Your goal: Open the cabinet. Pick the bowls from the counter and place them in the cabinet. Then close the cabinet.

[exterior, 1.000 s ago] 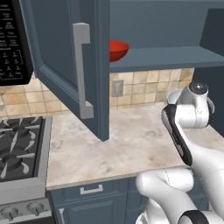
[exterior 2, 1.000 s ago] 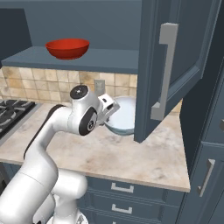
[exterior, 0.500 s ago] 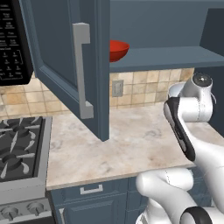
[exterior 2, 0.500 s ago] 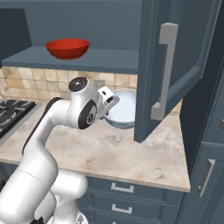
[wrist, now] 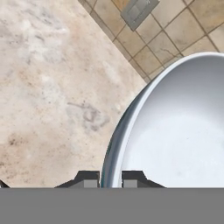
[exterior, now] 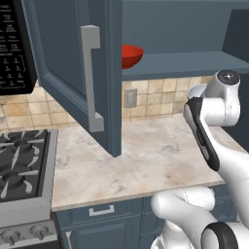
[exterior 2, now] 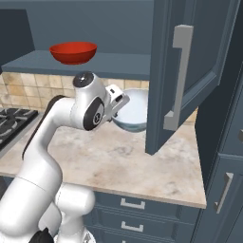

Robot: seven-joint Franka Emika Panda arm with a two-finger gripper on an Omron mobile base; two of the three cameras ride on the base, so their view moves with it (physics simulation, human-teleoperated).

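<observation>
We've got the pincer [wrist: 109, 177] clamped on the white bowl's [exterior 2: 130, 111] rim, just under the cabinet shelf [exterior 2: 109, 64]; a thin edge grip could slip or clip the shelf on the way up

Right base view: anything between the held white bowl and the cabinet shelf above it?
Nothing. In the right base view the white bowl, gripped at its rim, hangs just under the shelf edge; behind that gap is tiled backsplash. The red bowl sits on the shelf, further left.
</observation>
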